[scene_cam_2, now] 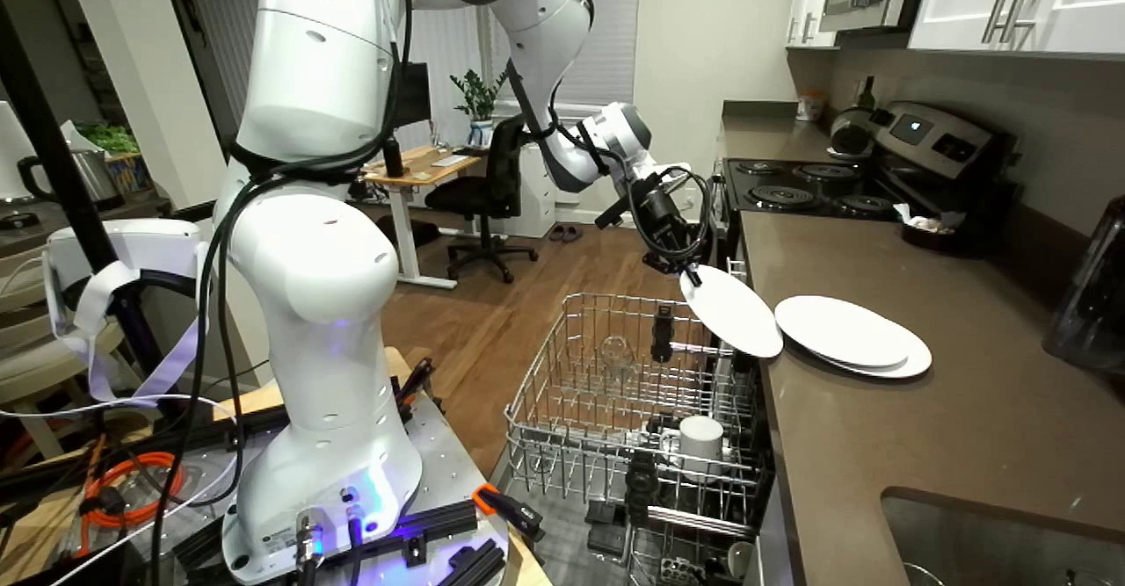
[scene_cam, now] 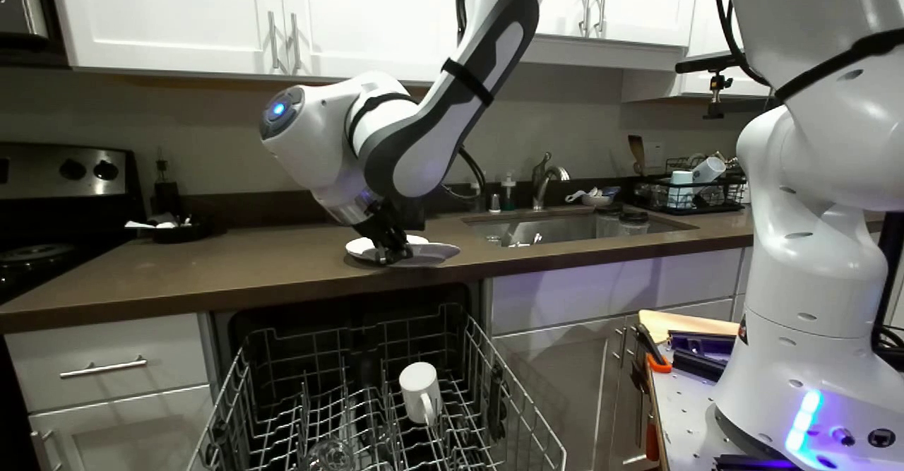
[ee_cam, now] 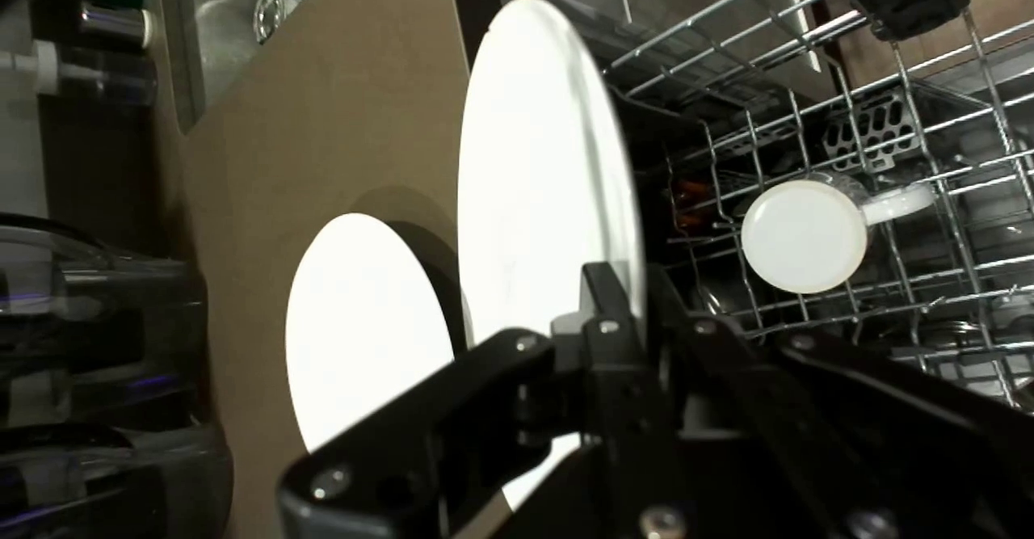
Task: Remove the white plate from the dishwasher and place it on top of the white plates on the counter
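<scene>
My gripper (ee_cam: 634, 280) is shut on the edge of the white plate (ee_cam: 533, 159). The plate is tilted, above the gap between the dishwasher (scene_cam: 515, 383) and the counter (scene_cam_2: 844, 261). In an exterior view the gripper (scene_cam_2: 693, 277) holds the plate (scene_cam_2: 736, 315) by its far edge, near the counter's front edge. The white plates (scene_cam_2: 839, 331) lie as a low stack on the counter, just beside the held plate; they also show in the wrist view (ee_cam: 363, 337). In an exterior view the gripper (scene_cam: 395, 253) and held plate (scene_cam: 434, 253) partly cover the stack (scene_cam: 360, 245).
A white cup (scene_cam: 418, 390) stands in the pulled-out wire rack, with a clear glass (scene_cam: 330, 455) near it. The sink (scene_cam: 551, 231) is set into the counter. A stove (scene_cam_2: 800, 186) stands at the counter's end. Upper cabinets (scene_cam: 176, 19) hang above.
</scene>
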Motion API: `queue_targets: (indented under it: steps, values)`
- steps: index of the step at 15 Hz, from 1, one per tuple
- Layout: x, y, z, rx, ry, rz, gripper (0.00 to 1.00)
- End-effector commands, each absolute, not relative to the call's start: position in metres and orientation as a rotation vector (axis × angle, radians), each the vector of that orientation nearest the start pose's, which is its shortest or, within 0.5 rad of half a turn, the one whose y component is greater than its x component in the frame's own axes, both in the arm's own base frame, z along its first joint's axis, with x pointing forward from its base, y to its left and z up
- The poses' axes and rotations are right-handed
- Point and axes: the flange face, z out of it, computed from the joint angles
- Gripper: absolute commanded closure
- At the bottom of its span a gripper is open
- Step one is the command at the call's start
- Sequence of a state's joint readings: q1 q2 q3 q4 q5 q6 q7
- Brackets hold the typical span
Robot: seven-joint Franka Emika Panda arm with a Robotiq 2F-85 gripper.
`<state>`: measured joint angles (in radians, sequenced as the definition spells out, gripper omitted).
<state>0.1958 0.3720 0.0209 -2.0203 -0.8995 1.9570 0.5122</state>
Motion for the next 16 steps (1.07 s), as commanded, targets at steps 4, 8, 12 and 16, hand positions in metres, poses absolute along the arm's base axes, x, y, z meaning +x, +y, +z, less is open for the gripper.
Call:
queue_targets:
  steps: [4, 8, 12, 16]
  values:
    - [0.563, 0.087, 0.299, 2.281, 0.307, -0.103, 0.93]
    - [0.556, 0.101, 0.330, 2.217, 0.291, -0.134, 0.93]
    - [0.557, 0.090, 0.346, 2.186, 0.268, -0.137, 0.93]
    - [0.566, 0.061, 0.339, 2.112, 0.258, -0.097, 0.93]
